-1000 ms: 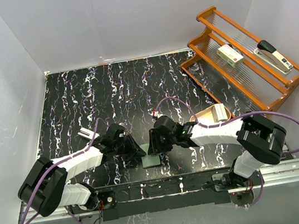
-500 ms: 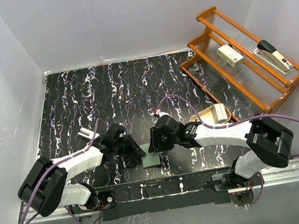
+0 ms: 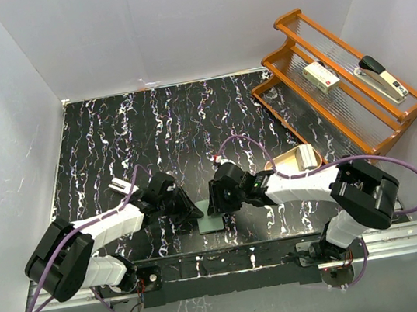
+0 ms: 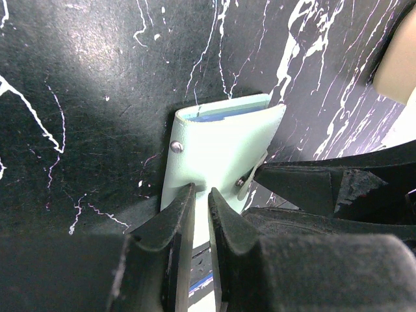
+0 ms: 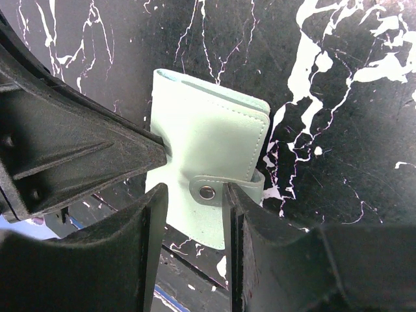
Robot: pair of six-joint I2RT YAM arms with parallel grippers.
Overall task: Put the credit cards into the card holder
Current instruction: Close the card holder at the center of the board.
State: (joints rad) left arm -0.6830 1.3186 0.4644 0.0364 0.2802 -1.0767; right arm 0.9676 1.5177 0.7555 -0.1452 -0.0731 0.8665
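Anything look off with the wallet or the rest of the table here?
Only a small thing: the card holder is folded over, yet a pale blue credit card edge shows along its far side in the left wrist view, so it may not be fully seated. Nothing looks spilled or damaged.

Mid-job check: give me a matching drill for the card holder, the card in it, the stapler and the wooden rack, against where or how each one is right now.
Things:
1. card holder
2. credit card
3. stapler
4. wooden rack

Place or state:
A. lying on the rack
B. orange-brown, at the far right
C. folded, between the left gripper and right gripper
D. tucked inside, blue edge showing

Pairs: 1-C, 2-D, 3-A, 4-B
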